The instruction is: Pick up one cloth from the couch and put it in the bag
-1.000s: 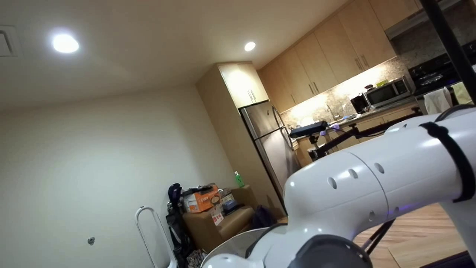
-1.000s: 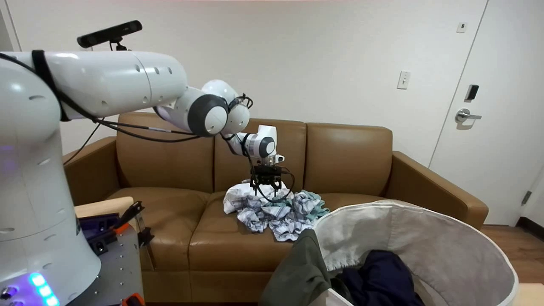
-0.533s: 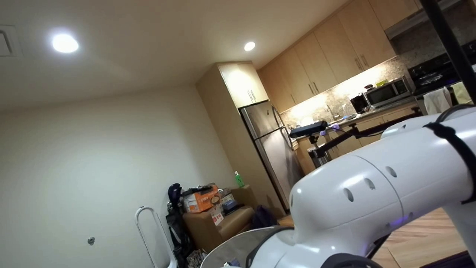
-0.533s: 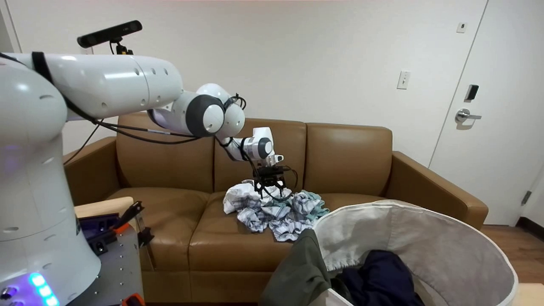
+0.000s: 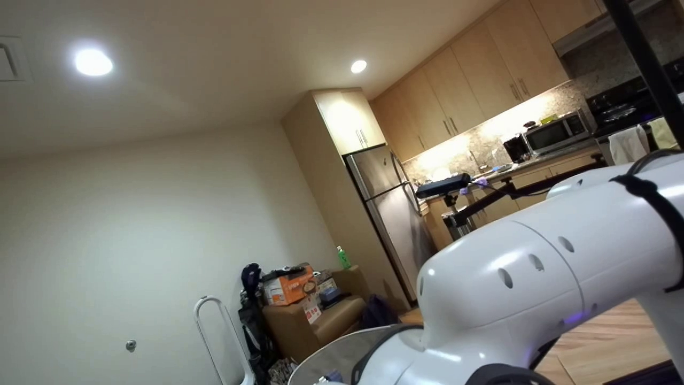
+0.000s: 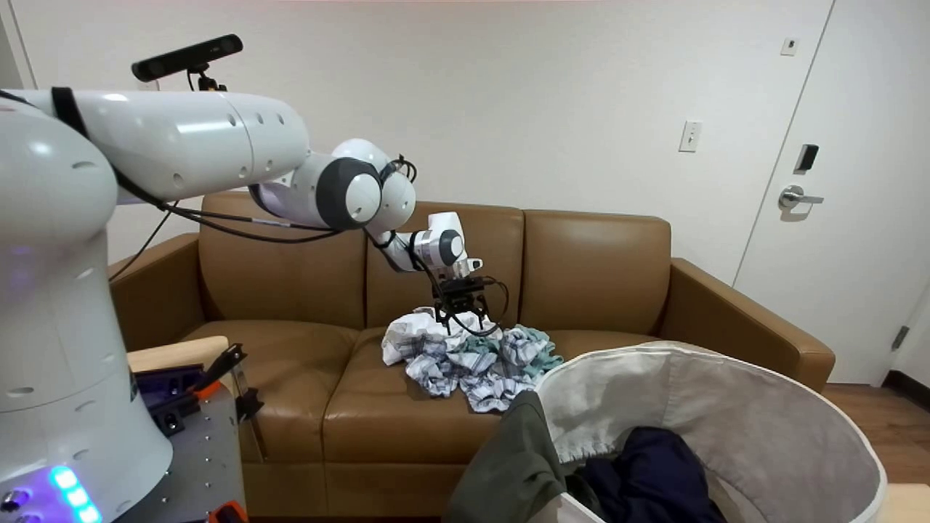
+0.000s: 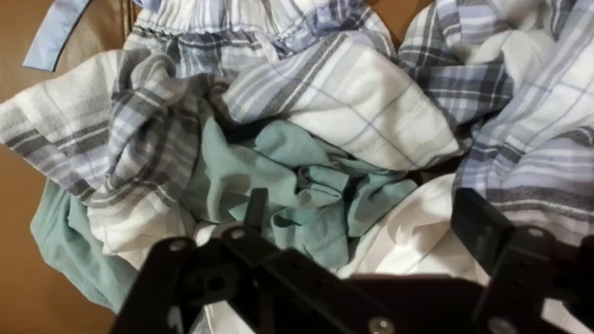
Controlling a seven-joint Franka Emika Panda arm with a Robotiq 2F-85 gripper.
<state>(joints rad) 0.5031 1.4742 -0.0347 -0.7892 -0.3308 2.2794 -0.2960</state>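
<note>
A crumpled heap of cloths lies on the brown couch (image 6: 392,436): a white cloth (image 6: 408,340), plaid cloth (image 6: 494,392) and teal cloth (image 6: 543,357). My gripper (image 6: 465,325) points down just over the heap, jaws wide apart. From the wrist, the gripper (image 7: 362,197) spans teal cloth (image 7: 301,232) and white cloth (image 7: 417,236) lying below, with nothing gripped. Whether a fingertip touches fabric I cannot tell. The bag (image 6: 763,414), light grey with a rounded rim, stands at the front right, holding navy cloth (image 6: 647,479).
Olive fabric (image 6: 508,465) drapes over the bag's near-left rim. The couch's right armrest (image 6: 755,319) rises behind the bag. A metal stand with clamps (image 6: 196,443) is beside the arm's base. Part of a grey rounded rim (image 5: 342,342) shows below the arm in an exterior view.
The gripper has shifted slightly right and tilted, then risen a little over the heap, while the upper arm links moved back slightly. Its jaws stayed apart; the cloths have not visibly moved.
</note>
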